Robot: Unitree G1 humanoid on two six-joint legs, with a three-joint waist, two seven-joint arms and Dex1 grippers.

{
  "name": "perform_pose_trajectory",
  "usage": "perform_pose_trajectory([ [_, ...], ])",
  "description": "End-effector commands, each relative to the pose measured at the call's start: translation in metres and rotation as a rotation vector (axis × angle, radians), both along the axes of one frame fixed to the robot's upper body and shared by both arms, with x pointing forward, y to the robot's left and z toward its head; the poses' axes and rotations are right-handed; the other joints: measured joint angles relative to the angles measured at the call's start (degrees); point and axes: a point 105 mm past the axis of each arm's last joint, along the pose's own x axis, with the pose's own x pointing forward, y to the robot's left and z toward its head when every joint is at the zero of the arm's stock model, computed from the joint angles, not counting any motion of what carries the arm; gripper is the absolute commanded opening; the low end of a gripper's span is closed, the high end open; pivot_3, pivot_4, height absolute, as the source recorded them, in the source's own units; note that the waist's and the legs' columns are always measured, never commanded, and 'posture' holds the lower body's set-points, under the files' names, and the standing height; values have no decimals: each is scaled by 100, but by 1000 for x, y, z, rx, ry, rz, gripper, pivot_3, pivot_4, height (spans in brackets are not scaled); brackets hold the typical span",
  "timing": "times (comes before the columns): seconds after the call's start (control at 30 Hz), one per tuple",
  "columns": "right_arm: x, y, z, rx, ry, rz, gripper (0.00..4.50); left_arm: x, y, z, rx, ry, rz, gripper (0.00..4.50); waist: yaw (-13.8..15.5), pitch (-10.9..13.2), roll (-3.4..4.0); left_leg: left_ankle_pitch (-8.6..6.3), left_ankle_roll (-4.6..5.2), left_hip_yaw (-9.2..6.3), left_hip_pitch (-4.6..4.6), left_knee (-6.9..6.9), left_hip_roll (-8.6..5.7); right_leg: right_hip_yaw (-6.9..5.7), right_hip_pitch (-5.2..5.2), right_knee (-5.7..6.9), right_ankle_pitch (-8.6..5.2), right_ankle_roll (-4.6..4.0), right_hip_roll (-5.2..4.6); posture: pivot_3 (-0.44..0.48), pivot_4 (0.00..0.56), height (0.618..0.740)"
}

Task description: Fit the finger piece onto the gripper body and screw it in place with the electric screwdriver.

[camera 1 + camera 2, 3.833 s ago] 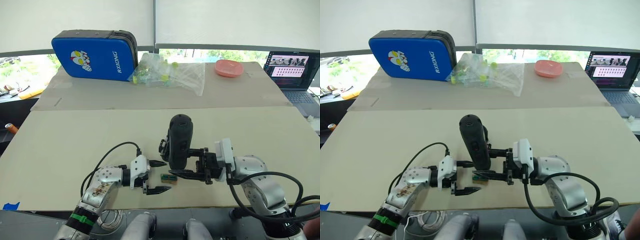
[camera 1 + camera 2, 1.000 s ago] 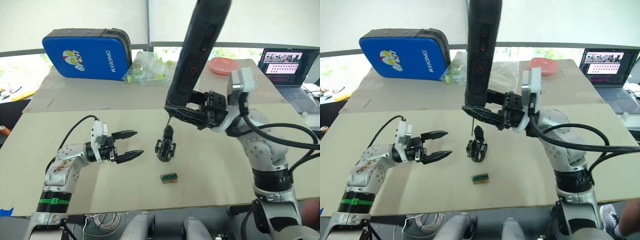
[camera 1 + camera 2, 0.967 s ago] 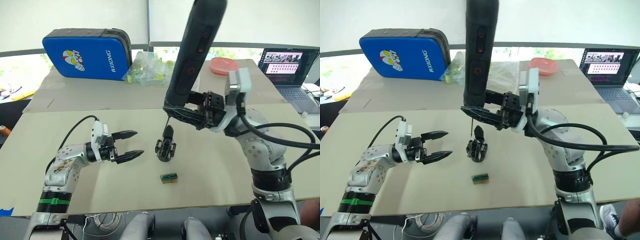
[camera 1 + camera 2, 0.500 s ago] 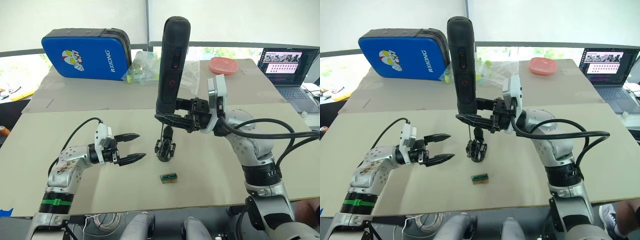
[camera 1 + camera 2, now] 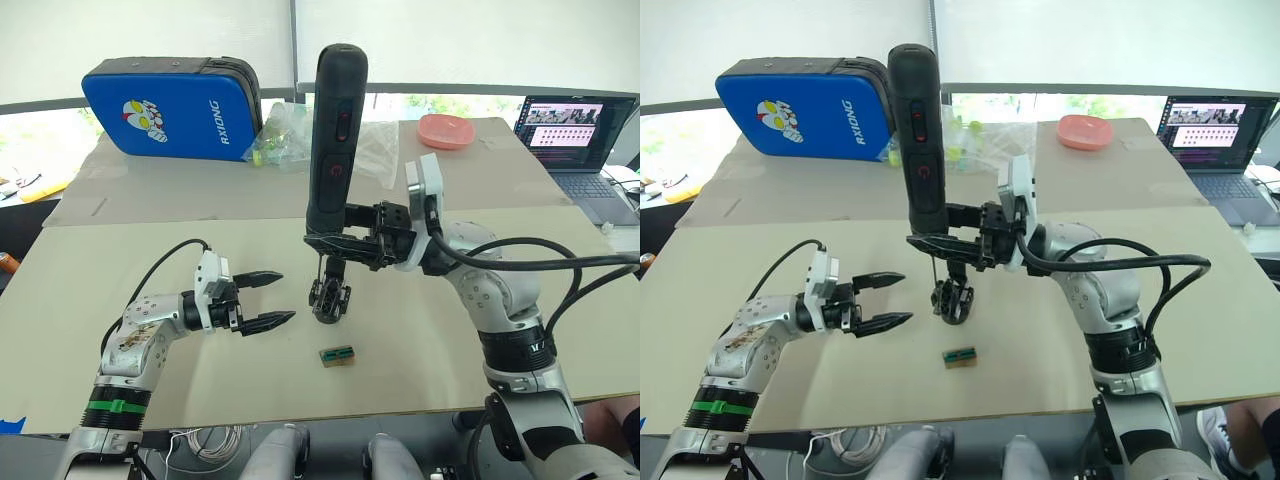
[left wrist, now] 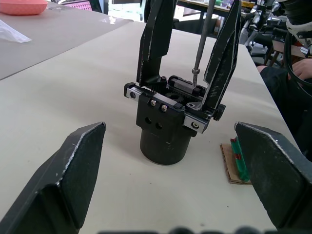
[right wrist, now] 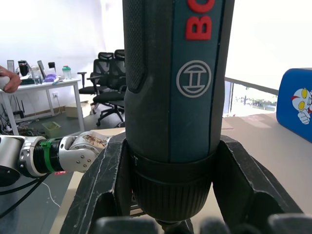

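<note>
Table (image 5: pixel 120 250): screwdriver (image 5: pixel 333 140) bit over gripper body (image 5: pixel 330 298)

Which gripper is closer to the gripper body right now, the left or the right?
Right. The right gripper holds the electric screwdriver upright directly above the gripper body, bit reaching it. The left gripper sits open off to its left, apart.

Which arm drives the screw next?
Right. The right gripper holds the electric screwdriver upright, bit over the gripper body. The left gripper is open beside it.
</note>
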Motion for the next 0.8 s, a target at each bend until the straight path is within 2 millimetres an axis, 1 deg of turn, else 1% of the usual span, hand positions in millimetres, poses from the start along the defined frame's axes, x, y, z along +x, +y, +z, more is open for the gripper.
perform_pose_trajectory([
  [0.03,-7,3,17,24,-75,32,1908,-3,-5,7,6,-56,-16,4500,-3,0,0,0,0,0,0,0,0,0,0,0,0,0,0,0,150,740],
  [0.43,-8,4,13,13,-75,38,1908,2,-14,0,42,-78,-12,4500,-10,0,0,0,0,0,0,-1,0,0,0,0,0,0,0,0,150,740],
  [0.6,-8,4,11,6,-76,36,1908,4,-22,-7,71,-94,-28,4500,-12,0,0,0,0,0,0,0,-1,-1,0,0,0,0,1,0,150,740],
  [0.8,-8,4,10,-2,-75,34,1908,6,-24,-11,73,-96,-20,4500,-23,0,0,0,0,0,0,0,-1,-1,-1,2,0,0,2,0,150,740],
])
